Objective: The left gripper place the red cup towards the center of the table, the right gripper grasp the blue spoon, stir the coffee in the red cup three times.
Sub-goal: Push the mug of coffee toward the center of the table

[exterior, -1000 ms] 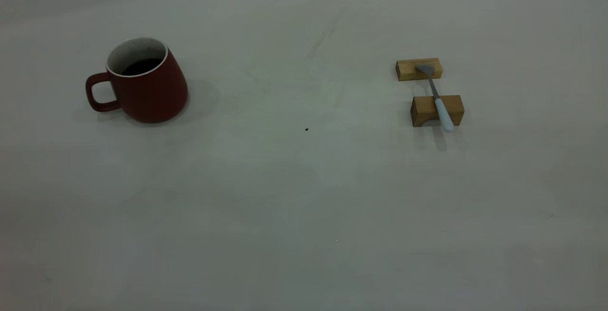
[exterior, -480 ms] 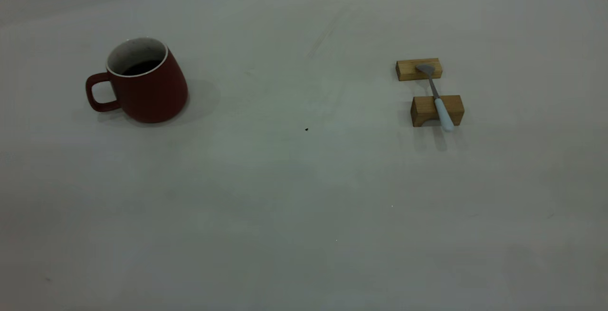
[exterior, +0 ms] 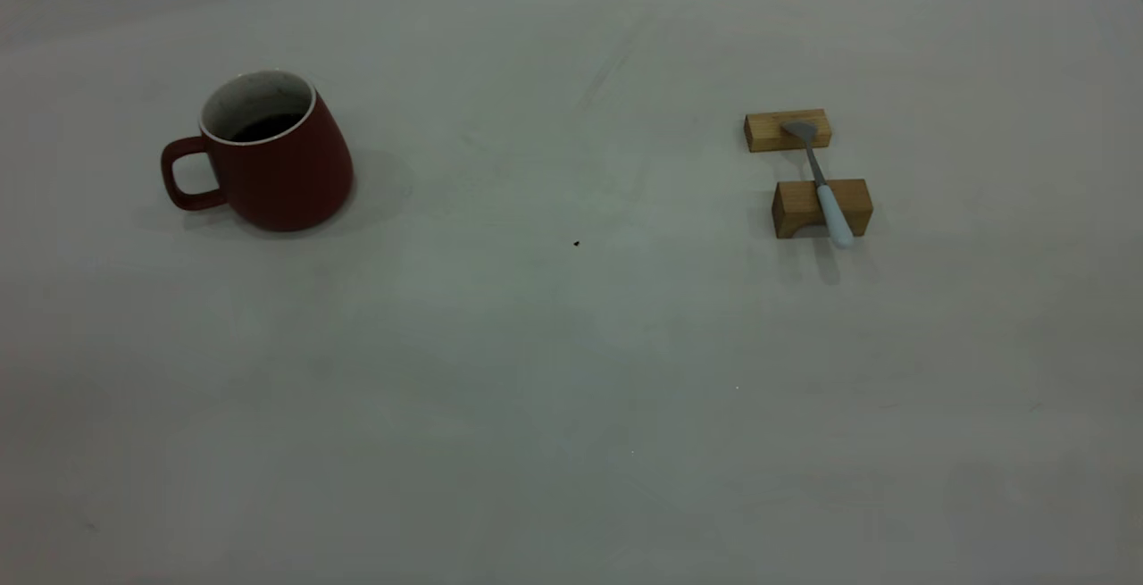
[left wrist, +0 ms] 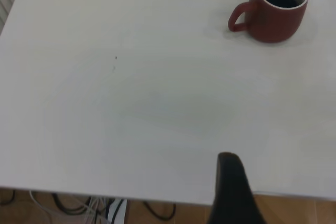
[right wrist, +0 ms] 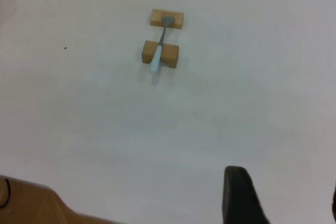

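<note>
Red cup (exterior: pixel 277 156) upright on table (exterior: pixel 571 371), toward left edge, handle facing left edge; coffee (exterior: pixel 266 126) inside. Blue spoon (exterior: pixel 823 188) toward right side, bridging two wooden blocks (exterior: pixel 821 207), bowl on far block. Left gripper (left wrist: pixel 233 192) and right gripper (right wrist: pixel 241 195) over near edge, holding nothing; finger spacing: left open, right cannot tell.

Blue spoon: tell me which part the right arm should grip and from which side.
Grip the pale blue handle of the blue spoon near its free end, coming down from above. The spoon lies bridged across two wooden blocks, bowl on the far one, handle overhanging the near one, so that end is off the table with room beneath. The right tool hangs well back from it.
</note>
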`<state>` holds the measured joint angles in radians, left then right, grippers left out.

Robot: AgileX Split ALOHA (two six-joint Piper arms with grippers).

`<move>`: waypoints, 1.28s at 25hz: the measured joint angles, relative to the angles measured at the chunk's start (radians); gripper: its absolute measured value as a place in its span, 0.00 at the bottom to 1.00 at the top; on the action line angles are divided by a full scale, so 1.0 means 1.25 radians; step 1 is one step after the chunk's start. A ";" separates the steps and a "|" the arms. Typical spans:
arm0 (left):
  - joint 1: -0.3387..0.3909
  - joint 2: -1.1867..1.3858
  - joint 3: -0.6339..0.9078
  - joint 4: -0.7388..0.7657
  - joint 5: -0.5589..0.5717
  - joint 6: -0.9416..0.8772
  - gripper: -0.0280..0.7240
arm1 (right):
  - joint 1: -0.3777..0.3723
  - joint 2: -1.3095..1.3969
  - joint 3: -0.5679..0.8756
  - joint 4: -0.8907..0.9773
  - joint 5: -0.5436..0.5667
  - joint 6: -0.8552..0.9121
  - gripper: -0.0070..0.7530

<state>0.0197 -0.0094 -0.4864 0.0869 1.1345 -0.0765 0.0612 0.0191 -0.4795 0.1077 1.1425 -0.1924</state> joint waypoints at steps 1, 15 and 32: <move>0.000 0.014 -0.004 0.000 0.006 0.000 0.77 | 0.000 0.000 0.000 0.000 0.000 0.000 0.60; 0.000 0.584 -0.088 0.033 -0.215 -0.008 0.77 | 0.000 0.000 0.000 0.000 0.000 0.000 0.60; 0.000 1.360 -0.409 0.037 -0.488 0.133 0.77 | 0.000 0.000 0.000 0.000 0.000 0.000 0.60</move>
<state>0.0197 1.6903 -0.9976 0.1332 0.5243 0.0894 0.0612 0.0191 -0.4795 0.1077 1.1425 -0.1924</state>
